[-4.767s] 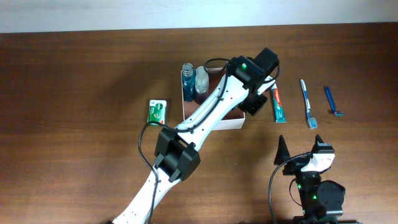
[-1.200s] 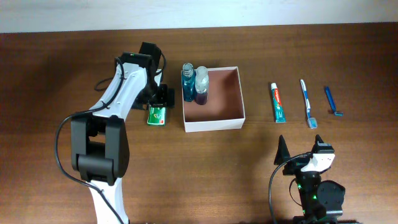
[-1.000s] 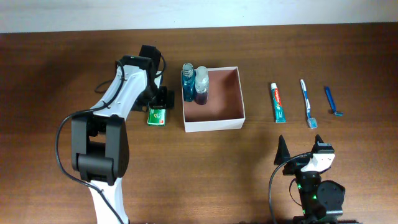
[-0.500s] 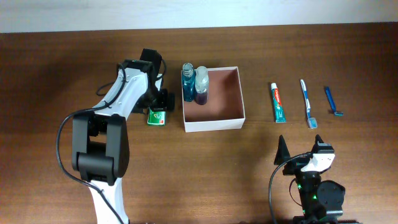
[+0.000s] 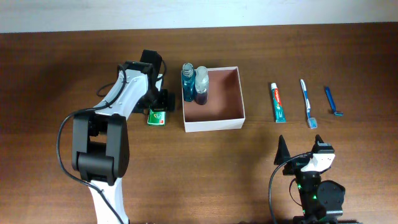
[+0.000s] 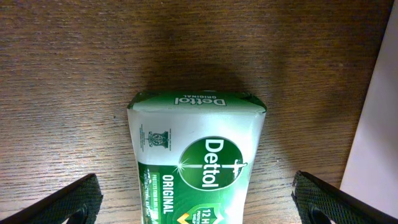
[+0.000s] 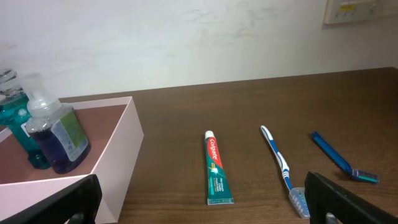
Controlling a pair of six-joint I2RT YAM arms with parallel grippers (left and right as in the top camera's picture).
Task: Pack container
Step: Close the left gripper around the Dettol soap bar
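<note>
The container, a shallow square box with white walls and a reddish-brown inside, stands mid-table with two bottles upright in its far left corner. Left of it lies a green Dettol soap packet. My left gripper hangs open over the packet's far end. In the left wrist view the packet lies between the two spread fingertips, apart from both, with the container's white wall at the right. My right gripper rests open near the front edge, holding nothing.
Right of the container lie a toothpaste tube, a blue-and-white toothbrush and a blue razor, side by side. The right wrist view shows the tube, toothbrush, razor and the container's wall.
My left arm swung from the container's right side over to the green packet, then edged slightly closer over it. Right arm has not moved.
</note>
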